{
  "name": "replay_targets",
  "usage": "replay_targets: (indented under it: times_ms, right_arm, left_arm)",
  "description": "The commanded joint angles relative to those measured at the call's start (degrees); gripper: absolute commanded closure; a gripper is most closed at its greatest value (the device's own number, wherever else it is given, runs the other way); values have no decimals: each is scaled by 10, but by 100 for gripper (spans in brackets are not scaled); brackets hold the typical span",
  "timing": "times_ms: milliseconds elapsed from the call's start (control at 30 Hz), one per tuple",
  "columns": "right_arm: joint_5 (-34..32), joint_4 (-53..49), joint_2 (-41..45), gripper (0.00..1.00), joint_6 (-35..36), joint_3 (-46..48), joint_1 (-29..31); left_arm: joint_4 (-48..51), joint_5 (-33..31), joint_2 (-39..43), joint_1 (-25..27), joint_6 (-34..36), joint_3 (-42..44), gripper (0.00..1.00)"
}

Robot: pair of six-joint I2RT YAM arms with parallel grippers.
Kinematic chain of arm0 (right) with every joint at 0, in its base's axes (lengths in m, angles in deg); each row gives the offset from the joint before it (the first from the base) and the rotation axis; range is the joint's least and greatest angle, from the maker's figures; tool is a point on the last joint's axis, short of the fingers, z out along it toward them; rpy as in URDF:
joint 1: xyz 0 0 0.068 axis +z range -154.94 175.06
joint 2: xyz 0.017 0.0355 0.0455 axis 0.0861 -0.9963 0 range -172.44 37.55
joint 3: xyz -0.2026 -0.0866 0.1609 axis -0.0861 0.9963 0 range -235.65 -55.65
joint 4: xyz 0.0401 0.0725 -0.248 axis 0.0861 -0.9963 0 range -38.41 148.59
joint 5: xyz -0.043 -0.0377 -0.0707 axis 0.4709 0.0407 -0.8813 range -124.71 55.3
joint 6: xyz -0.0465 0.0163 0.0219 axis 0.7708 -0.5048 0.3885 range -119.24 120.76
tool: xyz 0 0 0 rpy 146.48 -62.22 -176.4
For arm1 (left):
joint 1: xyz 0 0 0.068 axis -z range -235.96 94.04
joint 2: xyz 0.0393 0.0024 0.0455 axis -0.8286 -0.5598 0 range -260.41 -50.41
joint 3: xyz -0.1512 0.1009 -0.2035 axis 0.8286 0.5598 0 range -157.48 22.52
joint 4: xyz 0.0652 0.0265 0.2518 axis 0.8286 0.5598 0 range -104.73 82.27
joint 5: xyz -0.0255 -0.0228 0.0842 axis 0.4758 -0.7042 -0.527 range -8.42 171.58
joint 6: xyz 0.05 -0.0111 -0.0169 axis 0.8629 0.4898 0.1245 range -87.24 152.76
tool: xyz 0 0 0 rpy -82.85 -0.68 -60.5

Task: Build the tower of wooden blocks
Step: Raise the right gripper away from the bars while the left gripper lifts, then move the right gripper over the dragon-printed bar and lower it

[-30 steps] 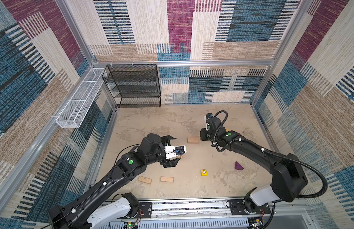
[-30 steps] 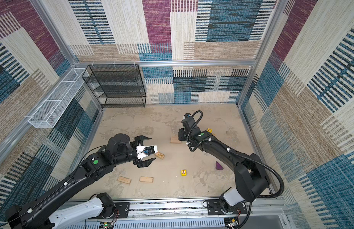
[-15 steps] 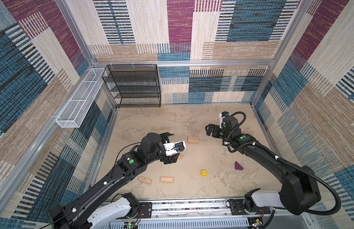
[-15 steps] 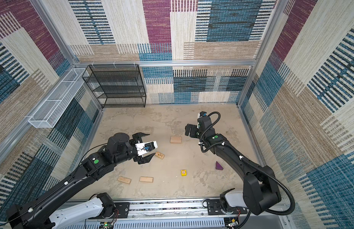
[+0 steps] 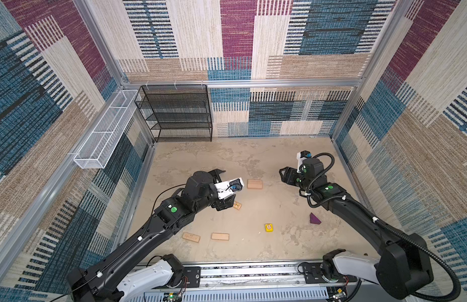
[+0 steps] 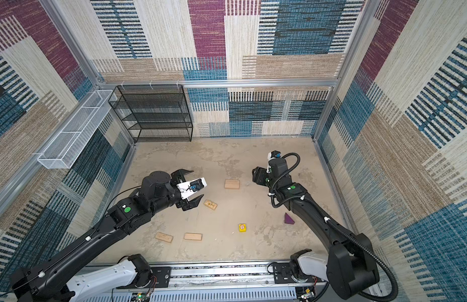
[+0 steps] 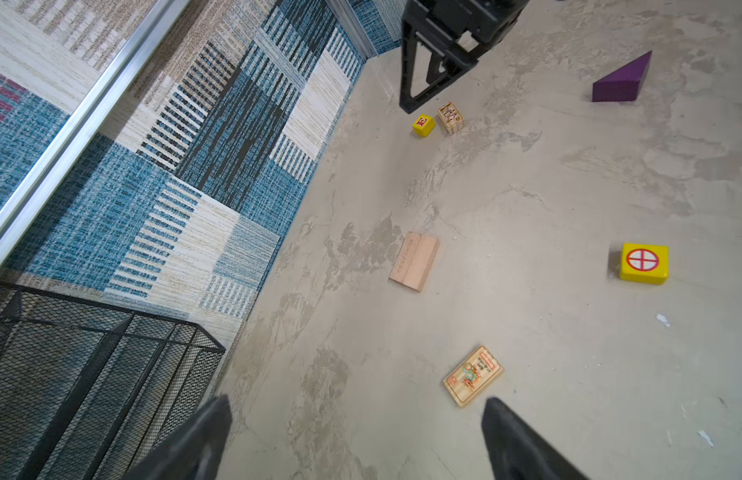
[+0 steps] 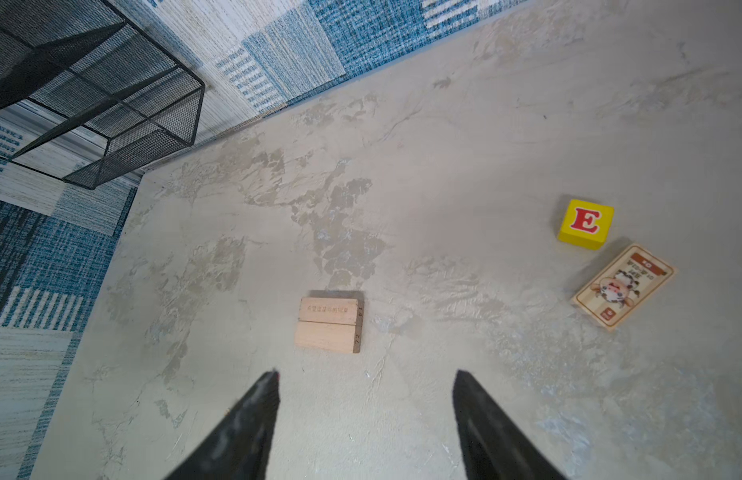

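Two plain tan planks (image 5: 254, 184) (image 6: 231, 183) (image 8: 328, 325) (image 7: 415, 262) lie flat side by side mid-floor, with nothing on them. My right gripper (image 8: 367, 374) (image 5: 286, 175) hovers just right of them, open and empty. My left gripper (image 7: 358, 401) (image 6: 197, 184) stands wide open and empty, beside a printed plank (image 7: 473, 376) (image 5: 237, 205). Two more planks (image 5: 191, 237) (image 5: 220, 236) lie near the front. A yellow cube (image 5: 269, 227) (image 7: 644, 264) and the purple wedge (image 5: 314, 219) (image 7: 622, 81) sit apart at the right. A second yellow cube (image 8: 586, 224) and a cow-print plank (image 8: 622, 286) lie under my right arm.
A black mesh shelf (image 5: 178, 112) stands against the back wall at the left. A white wire basket (image 5: 106, 130) hangs on the left wall. Patterned walls close the floor on three sides, and a rail (image 5: 253, 274) runs along the front.
My right gripper has drawn back to the right, away from the paired planks, with its jaws apart. My left gripper shifted slightly toward the back and stayed open.
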Motion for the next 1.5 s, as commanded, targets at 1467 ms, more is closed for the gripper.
replay_targets:
  times_ms: [1467]
  right_arm:
    - [52, -51, -178, 34, 272, -136, 244]
  left_arm:
    - [259, 66, 21, -101, -609, 39, 1]
